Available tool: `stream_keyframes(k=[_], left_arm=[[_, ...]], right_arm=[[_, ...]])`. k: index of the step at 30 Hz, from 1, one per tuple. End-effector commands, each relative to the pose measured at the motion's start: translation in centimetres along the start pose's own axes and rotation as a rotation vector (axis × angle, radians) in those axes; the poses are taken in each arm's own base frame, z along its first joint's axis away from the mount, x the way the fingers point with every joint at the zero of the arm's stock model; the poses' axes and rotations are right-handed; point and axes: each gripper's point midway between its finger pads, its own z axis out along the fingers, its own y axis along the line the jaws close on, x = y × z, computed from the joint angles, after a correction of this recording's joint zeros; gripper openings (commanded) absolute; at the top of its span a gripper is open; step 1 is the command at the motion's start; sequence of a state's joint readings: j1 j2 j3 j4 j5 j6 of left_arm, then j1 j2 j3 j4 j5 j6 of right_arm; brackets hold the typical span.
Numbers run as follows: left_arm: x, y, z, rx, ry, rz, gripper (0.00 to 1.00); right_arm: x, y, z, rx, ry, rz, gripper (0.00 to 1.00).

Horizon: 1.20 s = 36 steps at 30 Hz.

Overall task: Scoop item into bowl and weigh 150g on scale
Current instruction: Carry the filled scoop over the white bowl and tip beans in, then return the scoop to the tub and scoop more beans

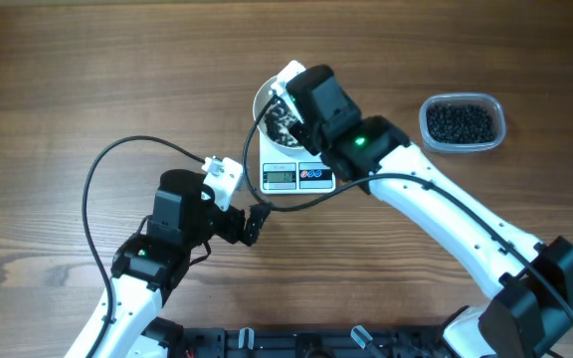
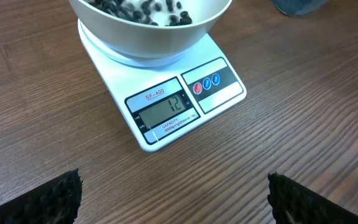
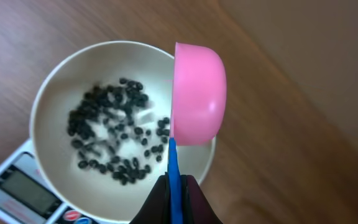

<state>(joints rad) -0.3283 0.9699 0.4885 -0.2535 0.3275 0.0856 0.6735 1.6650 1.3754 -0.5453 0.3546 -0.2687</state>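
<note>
Your right end effector [image 3: 176, 190] grips the pink scoop [image 3: 197, 93], tipped sideways at the bowl [image 3: 45, 118] rim mid-frame; your left end effector [image 2: 174, 196] gapes wide.

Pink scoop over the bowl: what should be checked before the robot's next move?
1. Bowl sits on scale: ok.
2. Right fingers shut on scoop handle: ok.
3. Scoop emptied: cannot tell, its mouth faces away.
4. Target weight reached: not ok, display reads 12.
5. Beans left in tub: ok.
6. Left fingers open, clear of scale: ok.
</note>
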Motion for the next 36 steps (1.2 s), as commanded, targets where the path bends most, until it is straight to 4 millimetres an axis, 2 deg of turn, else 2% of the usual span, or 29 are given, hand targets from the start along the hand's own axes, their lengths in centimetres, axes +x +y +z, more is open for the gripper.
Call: stream_keyframes(k=[1, 3, 6, 8, 10, 12, 13, 14, 15, 17, 20, 21, 23, 26, 33, 36], left_arm=[[-1.0, -0.1, -0.2, -0.002, -0.022, 0.020, 1.00], [-1.0, -0.1, -0.2, -0.002, -0.022, 0.020, 1.00], [-1.0, -0.1, -0.2, -0.002, -0.022, 0.020, 1.00], [-1.0, -0.1, -0.2, -0.002, -0.022, 0.020, 1.00], [-1.0, -0.1, -0.2, -0.002, -0.022, 0.020, 1.00], [-1.0, -0.1, -0.2, -0.002, -0.022, 0.020, 1.00], [-1.0, -0.1, -0.2, -0.002, -0.022, 0.020, 1.00], [-1.0, -0.1, -0.2, -0.002, -0.022, 0.020, 1.00], [-1.0, -0.1, -0.2, -0.002, -0.022, 0.020, 1.00], [-1.0, -0.1, -0.2, -0.002, -0.022, 0.020, 1.00], [-1.0, -0.1, -0.2, -0.002, -0.022, 0.020, 1.00], [-1.0, -0.1, -0.2, -0.002, -0.022, 0.020, 1.00], [-1.0, -0.1, -0.2, -0.002, -0.022, 0.020, 1.00], [-1.0, -0.1, -0.2, -0.002, -0.022, 0.020, 1.00], [-1.0, -0.1, -0.2, -0.002, -0.022, 0.020, 1.00], [-1.0, -0.1, -0.2, -0.002, -0.022, 0.020, 1.00]], right_arm=[[-1.3, -2.2, -1.4, 0.090, -0.032, 0.003, 0.04], [-1.8, -1.6, -1.7, 0.048, -0.060, 0.037, 0.04], [-2.8, -1.8, -3.3, -0.020, -0.122, 0.123, 0.04], [-3.1, -3.6, -5.3, -0.114, -0.182, 0.230, 0.04], [-2.6, -5.4, -6.8, -0.167, -0.206, 0.306, 0.04], [-1.3, -7.8, -8.5, -0.204, -0.222, 0.381, 0.04], [0.1, -9.9, -9.4, -0.188, -0.212, 0.453, 0.04], [2.2, -12.0, -10.2, -0.150, -0.179, 0.519, 0.04], [5.3, -14.1, -10.6, -0.100, -0.110, 0.587, 0.04], [9.5, -16.0, -10.3, -0.032, 0.015, 0.675, 0.04], [17.1, -18.2, -9.5, 0.088, 0.263, 0.777, 0.04], [18.9, -18.8, -9.0, 0.122, 0.329, 0.793, 0.04], [20.7, -19.2, -8.3, 0.151, 0.400, 0.805, 0.04], [24.4, -19.7, -5.6, 0.213, 0.571, 0.781, 0.04], [27.5, -18.8, -1.0, 0.193, 0.707, 0.753, 0.04], [27.2, -17.7, 0.4, 0.108, 0.692, 0.736, 0.04]])
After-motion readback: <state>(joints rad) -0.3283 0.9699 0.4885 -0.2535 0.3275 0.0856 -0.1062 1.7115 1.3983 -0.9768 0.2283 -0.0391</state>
